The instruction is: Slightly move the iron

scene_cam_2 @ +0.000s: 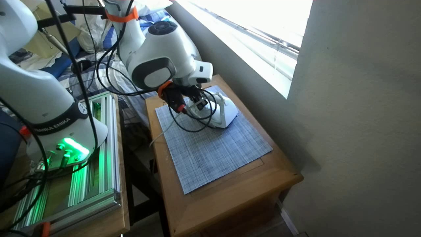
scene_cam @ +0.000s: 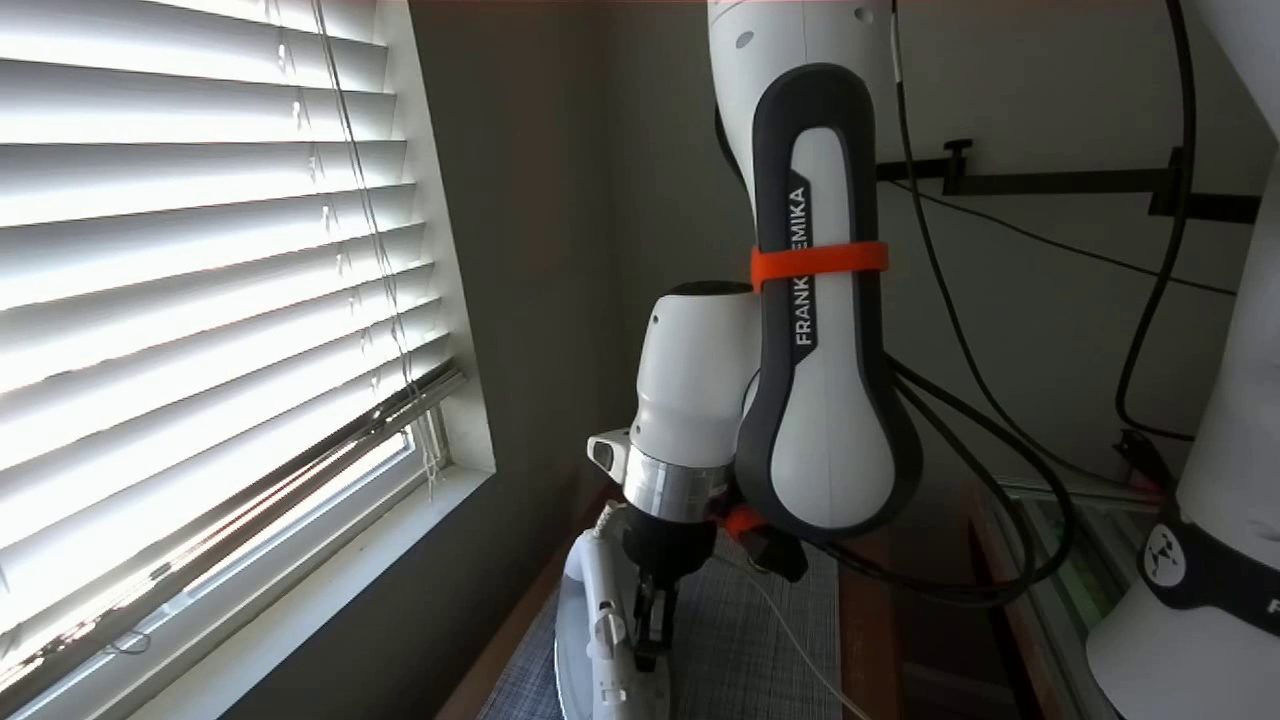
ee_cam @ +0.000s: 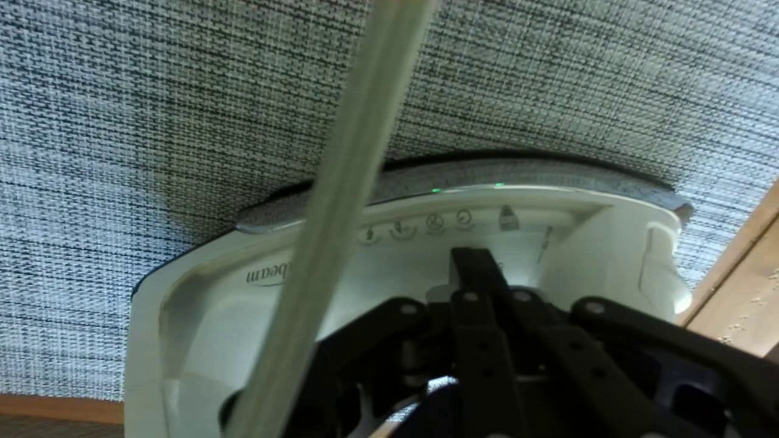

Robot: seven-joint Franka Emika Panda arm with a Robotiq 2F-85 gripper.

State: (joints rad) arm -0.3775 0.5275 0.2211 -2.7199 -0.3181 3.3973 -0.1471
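The white iron (scene_cam: 606,655) rests on the grey woven mat, under the arm's wrist. It also shows in an exterior view (scene_cam_2: 229,111), partly behind black cables. In the wrist view the iron (ee_cam: 578,261) shows its printed side and its grey soleplate edge beside the mat. Its handle is mostly hidden there by the gripper. My gripper (ee_cam: 478,261) has its black fingers together, with nothing seen between them. The fingertips are over the iron's body; I cannot tell if they touch it. In an exterior view the gripper (scene_cam: 650,655) is right beside the handle. The pale cord (ee_cam: 341,194) crosses close to the wrist camera.
The mat (scene_cam_2: 210,158) lies on a small wooden table (scene_cam_2: 230,197). A wall and a window with blinds (scene_cam: 200,250) stand along one side. The robot base (scene_cam_2: 65,138) is on a framed stand across a gap. Black cables (scene_cam_2: 194,130) loop near the gripper.
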